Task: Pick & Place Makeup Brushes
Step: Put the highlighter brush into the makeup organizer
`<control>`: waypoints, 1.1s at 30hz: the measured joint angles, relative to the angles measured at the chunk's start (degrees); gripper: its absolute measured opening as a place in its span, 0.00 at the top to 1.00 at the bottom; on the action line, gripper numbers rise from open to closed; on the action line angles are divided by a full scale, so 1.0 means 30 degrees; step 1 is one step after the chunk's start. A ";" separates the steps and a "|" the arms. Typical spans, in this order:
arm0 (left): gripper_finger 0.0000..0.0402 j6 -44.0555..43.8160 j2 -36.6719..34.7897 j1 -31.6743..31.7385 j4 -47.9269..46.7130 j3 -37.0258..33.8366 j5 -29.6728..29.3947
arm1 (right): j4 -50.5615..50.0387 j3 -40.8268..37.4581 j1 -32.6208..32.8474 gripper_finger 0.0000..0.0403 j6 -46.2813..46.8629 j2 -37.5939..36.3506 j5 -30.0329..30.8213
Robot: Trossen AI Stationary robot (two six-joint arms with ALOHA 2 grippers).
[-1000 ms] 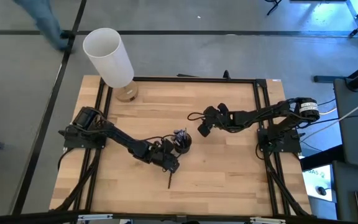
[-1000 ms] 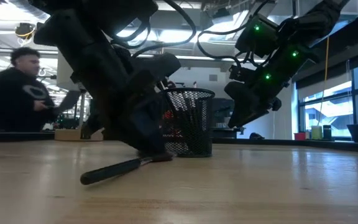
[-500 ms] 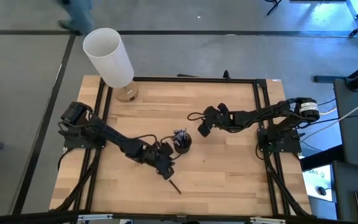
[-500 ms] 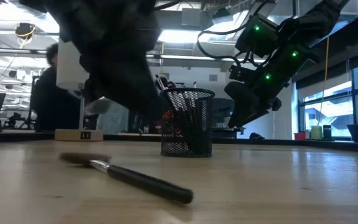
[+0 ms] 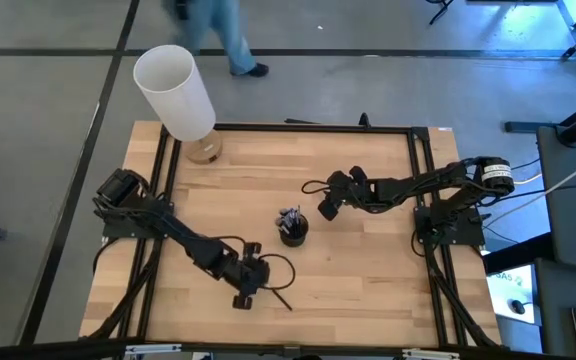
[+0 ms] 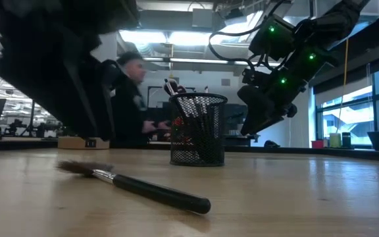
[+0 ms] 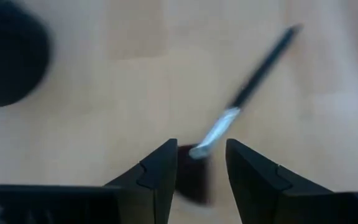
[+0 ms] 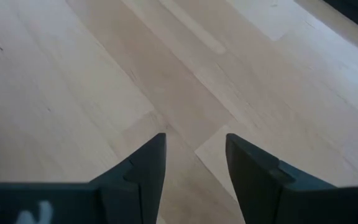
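Observation:
One makeup brush [image 6: 137, 187] lies flat on the wooden table near its front edge, with a dark handle, silver ferrule [image 7: 216, 130] and brown tuft [image 6: 77, 168]. Just above its tuft end my left gripper [image 7: 201, 149] hovers open, pointing steeply down, with the tuft showing between its fingers; I cannot tell whether they touch it. In the high view this gripper [image 5: 250, 290] sits beside the brush [image 5: 279, 298]. Several more brushes [image 6: 171, 87] stand in the black mesh cup [image 5: 293, 232] at mid-table. My right gripper [image 5: 324, 210] hangs open, right of the cup.
A tall white cylinder [image 5: 173, 90] on a wooden base stands at the table's far left corner. Black frame rails [image 5: 418, 180] run along the table's sides. A person [image 6: 130, 99] moves in the room beyond the far edge. Bare wood lies around the cup.
My left gripper has let go of the brush, rolled its wrist, risen and drawn back toward the table's near left. The brush, whose tuft end was raised at the gripper, has dropped flat and swung about, so that its tuft end and handle end have changed sides.

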 joint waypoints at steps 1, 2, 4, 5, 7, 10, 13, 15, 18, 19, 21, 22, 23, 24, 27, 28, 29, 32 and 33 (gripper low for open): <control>0.67 0.0184 0.0000 0.0012 -0.0432 0.0000 -0.0372 | 0.0000 0.0000 0.0000 0.59 0.0000 0.0000 -0.0007; 0.67 0.0436 0.0000 0.0025 -0.0764 0.0000 -0.0629 | 0.0000 0.0000 0.0000 0.59 0.0000 0.0000 -0.0015; 0.67 0.0977 0.0073 -0.0027 -0.1005 0.0000 -0.0778 | -0.0007 0.0000 0.0000 0.59 0.0001 0.0000 -0.0029; 0.67 0.1250 0.0197 -0.0059 -0.0909 0.0000 -0.0739 | 0.0000 0.0000 0.0000 0.59 0.0007 0.0000 -0.0037; 0.67 0.1852 0.0451 -0.0188 -0.0709 0.0000 -0.0362 | -0.0007 0.0000 0.0000 0.59 -0.0007 0.0000 -0.0130; 0.67 0.2810 0.1034 -0.0365 -0.0153 0.0007 0.0513 | -0.0022 0.0000 0.0000 0.59 -0.0007 0.0000 -0.0203; 0.67 0.3303 0.1634 -0.0530 0.0045 0.0063 0.0492 | -0.0029 0.0000 0.0000 0.59 -0.0015 0.0000 -0.0200; 0.67 0.3298 0.1919 -0.0632 0.0010 0.0124 -0.0020 | -0.0032 0.0000 0.0000 0.59 -0.0015 0.0000 -0.0216; 0.70 0.2845 0.2243 -0.0686 -0.0218 0.0124 -0.0728 | -0.0036 0.0000 0.0000 0.59 -0.0022 0.0000 -0.0422; 0.72 0.2908 0.2270 -0.0689 -0.0277 0.0122 -0.0739 | -0.0025 0.0000 0.0000 0.59 -0.0020 0.0000 -0.0510; 0.77 0.3216 0.2296 -0.0689 -0.0240 0.0117 -0.0803 | -0.0029 0.0000 -0.0004 0.59 -0.0019 0.0000 -0.0532; 0.80 0.3409 0.2310 -0.0689 -0.0213 0.0109 -0.0899 | -0.0029 0.0000 0.0000 0.59 -0.0019 0.0000 -0.0532; 0.84 0.3590 0.2324 -0.0689 -0.0213 0.0109 -0.1028 | -0.0029 0.0000 -0.0005 0.59 -0.0022 0.0000 -0.0527; 0.87 0.3755 0.2335 -0.0683 -0.0248 0.0109 -0.1171 | -0.0029 0.0000 -0.0006 0.59 -0.0022 0.0000 -0.0532; 0.97 0.4005 0.2346 -0.0682 -0.0532 0.0117 -0.1895 | -0.0029 0.0000 0.0000 0.59 -0.0022 0.0000 -0.0532; 0.98 0.4030 0.2350 -0.0686 -0.0637 0.0108 -0.2353 | -0.0029 0.0000 -0.0003 0.59 -0.0022 0.0000 -0.0532; 0.98 0.4117 0.2357 -0.0711 -0.0703 0.0095 -0.2911 | -0.0029 0.0000 -0.0003 0.59 -0.0022 0.0000 -0.0532; 0.99 0.4818 0.2375 -0.0891 -0.1328 0.0449 -0.4353 | -0.0029 0.0000 0.0000 0.59 -0.0022 0.0000 -0.0527; 0.99 0.5138 0.2394 -0.0932 -0.1887 0.0633 -0.4851 | -0.0029 0.0000 0.0000 0.59 -0.0025 0.0000 -0.0532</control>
